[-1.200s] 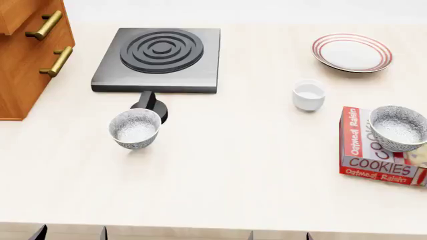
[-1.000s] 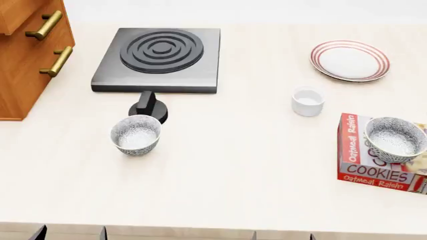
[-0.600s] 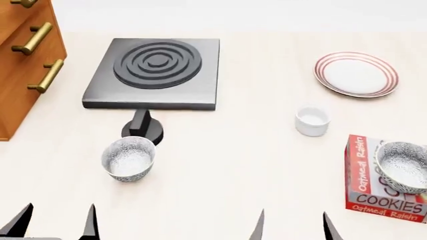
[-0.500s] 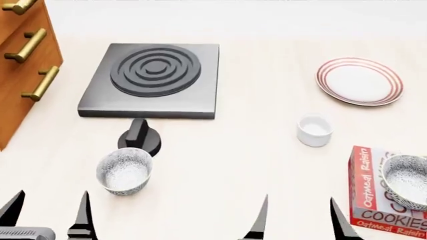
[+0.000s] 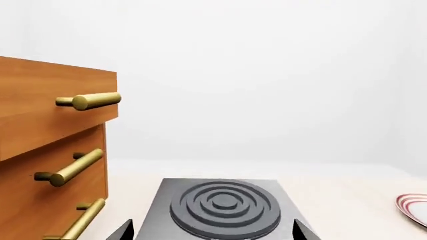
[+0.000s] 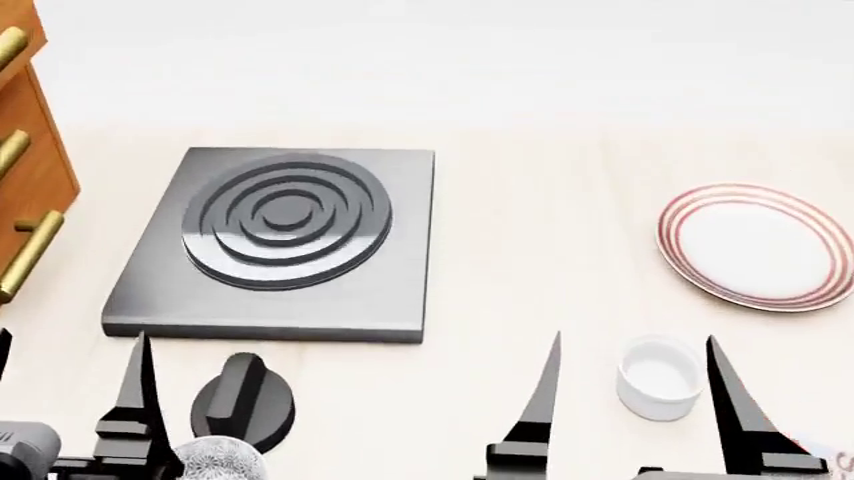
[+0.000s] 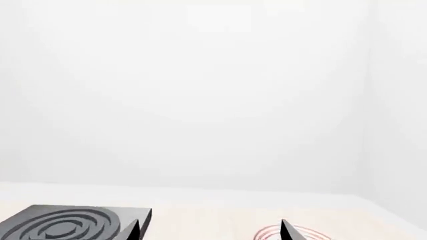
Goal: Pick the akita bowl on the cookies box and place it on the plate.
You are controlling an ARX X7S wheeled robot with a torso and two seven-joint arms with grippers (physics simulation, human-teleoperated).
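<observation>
The head view looks steeply down from close above the worktop (image 6: 534, 200). Both wrist views sit low, near worktop level, facing level toward the white back wall (image 7: 200, 100). All three views share the black hob (image 6: 283, 235) (image 5: 223, 206) (image 7: 70, 225) and the red-ringed plate (image 6: 758, 246) (image 5: 415, 206) (image 7: 293, 234).

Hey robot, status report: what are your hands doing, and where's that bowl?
Left gripper and right gripper open, empty. Target bowl out of view, only a corner of the box showing. Plate bare, ahead right; white cup ahead of and below right fingertips.
</observation>
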